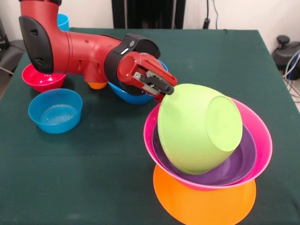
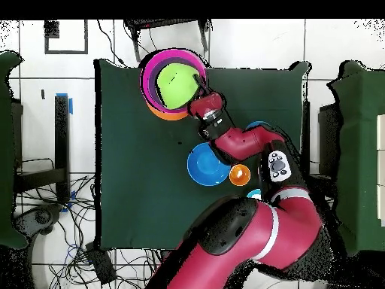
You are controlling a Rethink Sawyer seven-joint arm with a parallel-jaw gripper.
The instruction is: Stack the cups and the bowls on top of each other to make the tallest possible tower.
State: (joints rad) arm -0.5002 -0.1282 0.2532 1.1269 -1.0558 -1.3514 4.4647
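1. The tower has a flat orange plastic bowl (image 1: 205, 202) at the bottom, then a big shiny pink bowl (image 1: 262, 140), then a purple bowl (image 1: 234, 164).
2. The red robot gripper (image 1: 165, 93) is clamped on the rim of the light green bowl (image 1: 199, 126), which leans tipped inside the purple one.
3. Not yet stacked: a big blue bowl (image 2: 207, 165), a small red bowl (image 1: 42, 78), a small light blue bowl (image 1: 55, 110) and an orange cup (image 2: 239, 175).

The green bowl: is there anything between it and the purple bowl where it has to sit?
Nothing visible. The green bowl is tilted on its side and already rests inside the purple bowl, with the tool at its rim.
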